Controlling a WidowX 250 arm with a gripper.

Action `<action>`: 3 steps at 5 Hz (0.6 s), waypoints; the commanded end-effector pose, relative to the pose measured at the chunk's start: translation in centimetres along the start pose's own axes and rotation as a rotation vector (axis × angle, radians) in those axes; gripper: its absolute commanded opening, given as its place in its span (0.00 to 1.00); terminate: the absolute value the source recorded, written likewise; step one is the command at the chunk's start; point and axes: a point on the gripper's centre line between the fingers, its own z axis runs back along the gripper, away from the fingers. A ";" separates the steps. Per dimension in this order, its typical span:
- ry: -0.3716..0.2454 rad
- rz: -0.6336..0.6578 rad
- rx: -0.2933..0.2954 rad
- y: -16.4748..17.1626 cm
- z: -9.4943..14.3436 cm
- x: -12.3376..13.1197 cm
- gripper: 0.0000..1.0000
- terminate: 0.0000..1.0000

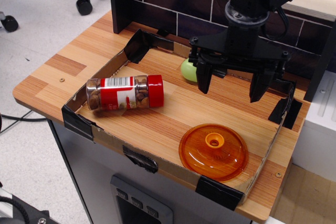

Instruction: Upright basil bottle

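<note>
Clear cylindrical red-capped spice bottle (125, 93) lying sideways on wooden table (63, 66), red-and-white label unreadable; black end effector (232, 86) spread apart, empty.

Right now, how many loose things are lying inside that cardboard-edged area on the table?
3: the basil bottle on its side at the left, an orange lid at the front right, a green pear at the back, partly hidden behind the gripper.

surface (63, 72): light wood-plank top, centre of frame | wall (173, 9): dark brick-pattern panel with pale joints, along top | floor (37, 24): pale grey speckled, upper and lower left | chair casters (84, 6): black, upper left | cabinet (325, 119): white, right edge
</note>
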 end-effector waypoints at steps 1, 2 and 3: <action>0.000 0.000 0.000 0.0 0.0 0.0 1.00 0.00; 0.066 -0.254 0.007 1.8 0.7 0.7 1.00 0.00; 0.100 -0.468 -0.008 3.3 1.5 1.6 1.00 0.00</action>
